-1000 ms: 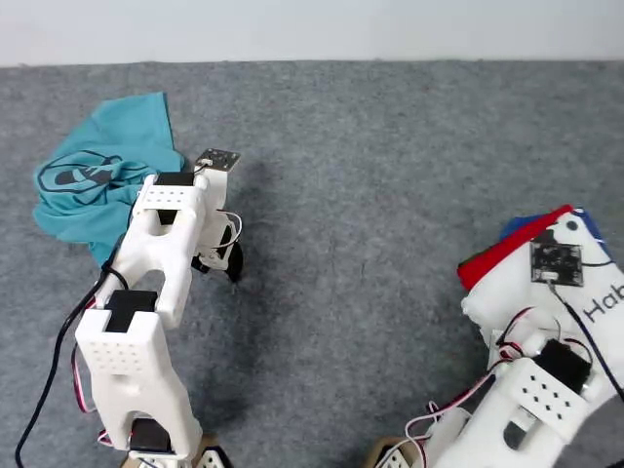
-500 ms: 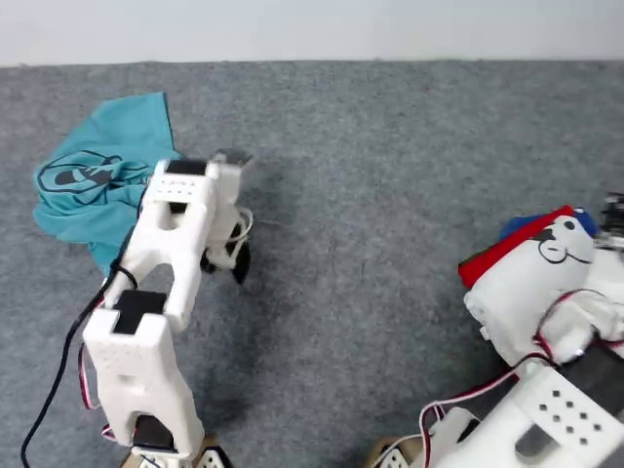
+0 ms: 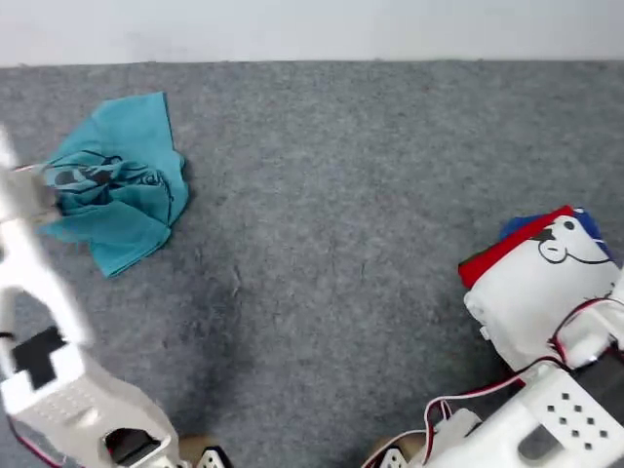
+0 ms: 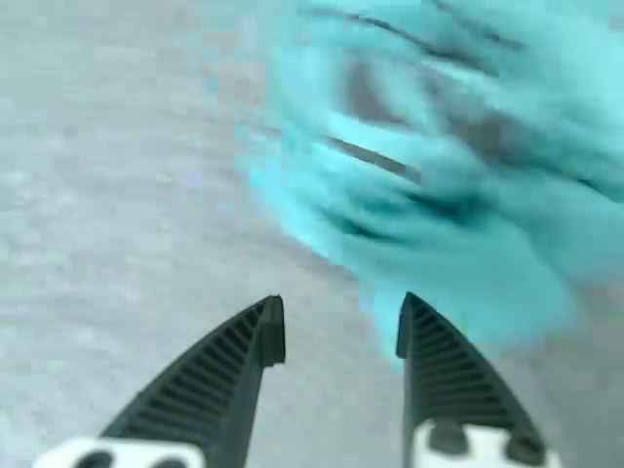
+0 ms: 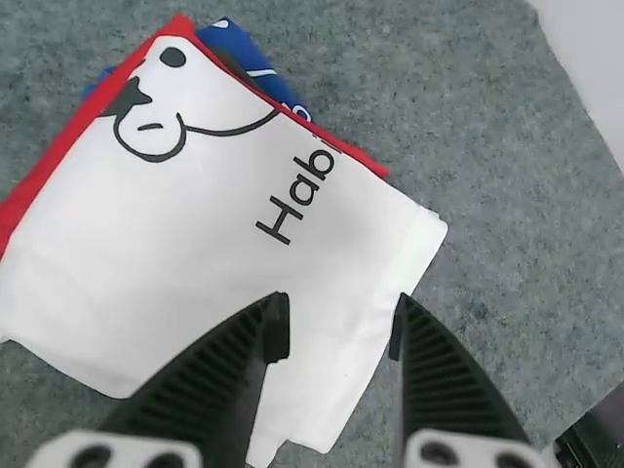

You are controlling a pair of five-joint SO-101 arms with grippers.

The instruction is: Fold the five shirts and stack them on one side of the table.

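The teal shirt [image 3: 117, 190] is lying crumpled near the far left corner of the grey table [image 3: 341, 195], not yet folded. The left gripper [image 4: 338, 312] is hanging just beside its bunched edge with the claw released and nothing between the fingers. On the opposite side, a folded white shirt [image 5: 195, 224] is sitting on top of a red shirt [image 3: 497, 252] and a blue shirt [image 3: 522, 226]. The right gripper [image 5: 338, 310] is hovering over the white one, its claw also spread and empty.

What is worrying me is the teal heap. With the cloth wadded like that, a pinch is likely catching a wrinkle rather than a hem, and the whole shirt would be dragging along as a lump instead of spreading flat. On the other side, a claw dipping too low could be snagging the white shirt's folded edge and skewing the stack beneath it.

As for writing — the white shirt is carrying a black line drawing of a bear's face and a few black letters running off under the gripper. The teal shirt is bearing a dark printed emblem, too crumpled to make out.
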